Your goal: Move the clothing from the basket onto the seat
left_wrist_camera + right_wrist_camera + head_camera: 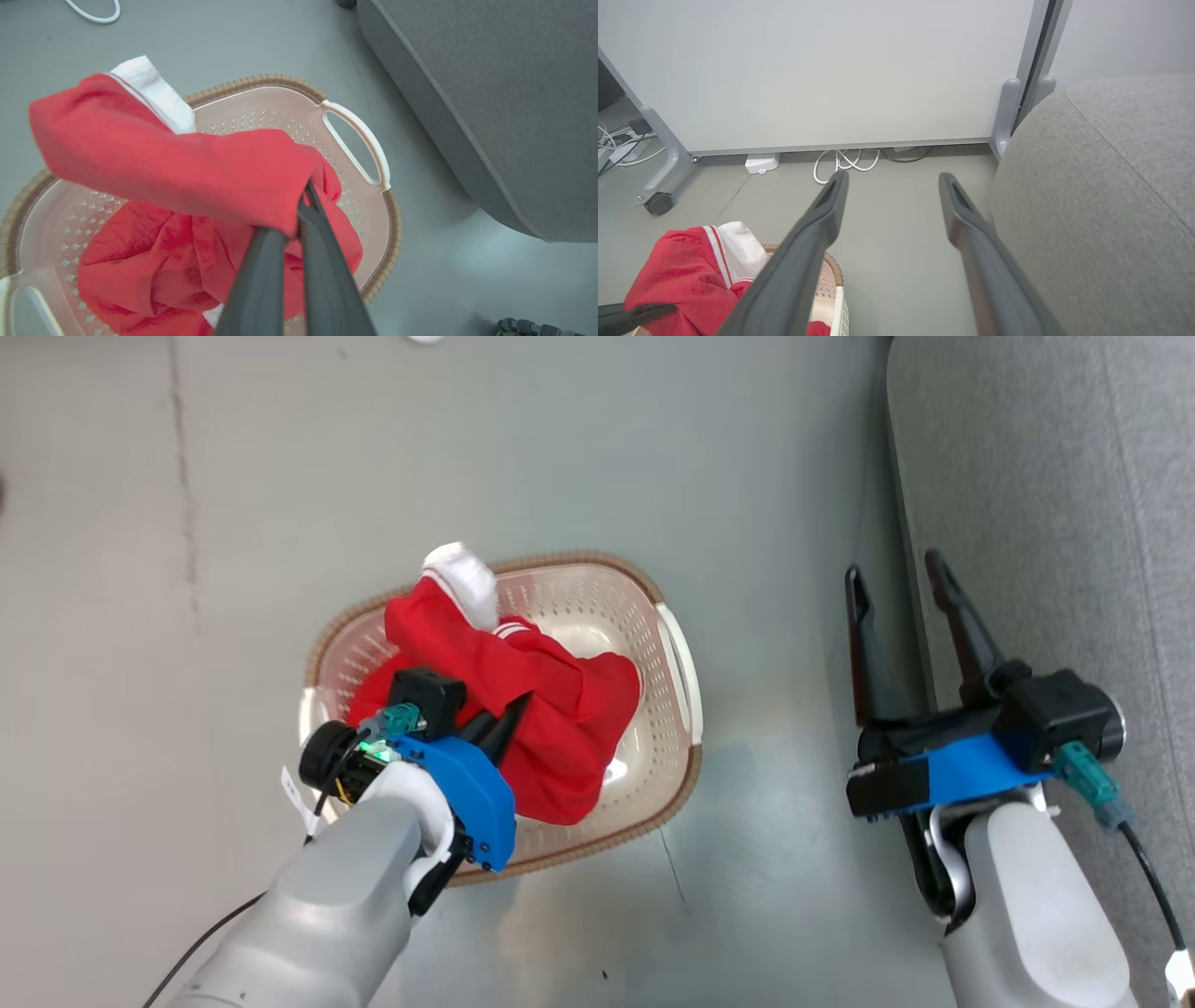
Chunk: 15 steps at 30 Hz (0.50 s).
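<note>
Red cloth is pinched between the two dark fingers of the left pincer (516,707), which are pressed together on a fold of the clothing (560,709). The left arm's pale forearm comes in from the lower left of the head view, with its wrist over the near left part of the basket (579,563) and its fingers slanting toward the basket's middle. In the left wrist view the left pincer (304,205) has a thick fold of the clothing (187,172) draped across its tips, and the rest of the garment sags in bunches inside the basket (261,81). A white-lined part sticks up by the far rim.

The right arm is held out level above the floor (560,448), between basket and seat (1055,523). The right pincer (894,569) is spread wide with nothing between its fingers, its right finger close along the seat's rounded edge. From the right wrist, the right pincer (892,177) points at a pale panel (831,70) on wheeled legs; the seat (1101,186) rises on the right, and the clothing (677,275) and basket (833,270) sit low left.

The basket stands on the floor, apart from the grey fabric seat (490,93).
</note>
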Available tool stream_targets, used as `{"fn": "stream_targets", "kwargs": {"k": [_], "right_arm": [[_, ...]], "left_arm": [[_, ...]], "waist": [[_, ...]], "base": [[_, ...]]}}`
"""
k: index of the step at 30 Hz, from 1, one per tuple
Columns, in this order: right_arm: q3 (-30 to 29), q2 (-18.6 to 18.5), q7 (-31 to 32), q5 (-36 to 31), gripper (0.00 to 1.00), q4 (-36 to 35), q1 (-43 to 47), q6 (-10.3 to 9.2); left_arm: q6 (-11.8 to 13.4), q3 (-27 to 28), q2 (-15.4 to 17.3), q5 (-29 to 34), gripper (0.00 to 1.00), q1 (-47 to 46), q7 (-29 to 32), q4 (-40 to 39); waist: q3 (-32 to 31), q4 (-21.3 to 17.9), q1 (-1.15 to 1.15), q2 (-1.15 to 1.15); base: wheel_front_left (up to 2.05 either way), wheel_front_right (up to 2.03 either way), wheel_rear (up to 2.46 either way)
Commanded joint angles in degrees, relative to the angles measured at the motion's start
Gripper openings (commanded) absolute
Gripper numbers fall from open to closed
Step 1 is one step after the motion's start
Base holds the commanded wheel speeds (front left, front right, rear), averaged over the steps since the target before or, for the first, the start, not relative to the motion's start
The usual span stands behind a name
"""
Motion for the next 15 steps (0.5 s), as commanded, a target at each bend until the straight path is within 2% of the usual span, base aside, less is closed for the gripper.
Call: {"fn": "stream_targets", "kwargs": {"k": [1, 15], "right_arm": [[0.0, -0.2, 0.0, -0.1, 1.0, 0.2, 0.9, -0.02], [-0.2, -0.2, 0.0, 0.9, 1.0, 2.6, 7.0, -0.02]], "left_arm": [[0.0, 0.8, 0.3, 0.9, 0.0, 1.1, -0.3, -0.7], [1.7, 13.4, 1.1, 13.2, 0.0, 9.3, -0.3, -13.0]], "waist": [[-3.0, 1.4, 0.01, 0.0], [-14.3, 3.4, 0.01, 0.0]], "base": [[0.0, 0.0, 0.0], [0.0, 0.0, 0.0]]}}
